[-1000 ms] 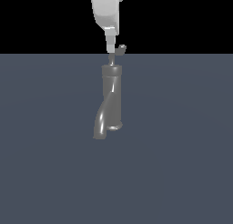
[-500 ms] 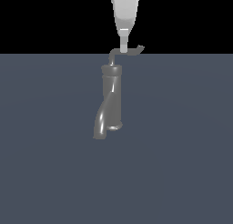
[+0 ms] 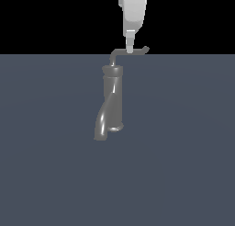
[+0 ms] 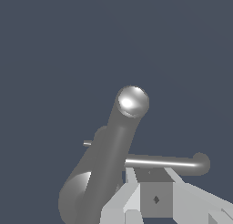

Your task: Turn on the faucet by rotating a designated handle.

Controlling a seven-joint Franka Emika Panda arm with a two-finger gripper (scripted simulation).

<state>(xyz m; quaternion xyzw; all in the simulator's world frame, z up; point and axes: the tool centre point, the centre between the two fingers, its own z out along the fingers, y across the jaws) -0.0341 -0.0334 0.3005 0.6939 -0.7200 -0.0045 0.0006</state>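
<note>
- The faucet (image 3: 112, 103) stands upright on the slate-blue tabletop (image 3: 183, 151), near the middle of the exterior view, its curved spout (image 3: 102, 124) dropping toward that view's left.
- The handle (image 3: 130, 52) rises from the cap, bends, and runs level toward the exterior view's right, ending in a small upturned hook.
- The gripper (image 3: 130, 49) hangs straight down from above, its tip meeting the level run of the rod about midway between bend and hook.
- Whether the jaws are apart or closed on the rod cannot be told: the exterior view shows one narrow tip, and the wrist view shows only pale gripper blocks just beside the rod.
- To do the turn well, I judge the push should stay sideways and level, sweeping an arc about the faucet's upright axis rather than a straight line.
- Contact nearer the hook gives more leverage; the hook may also stop the tip sliding off.
- Pressing downward risks slipping off the thin, glossy rod.
</note>
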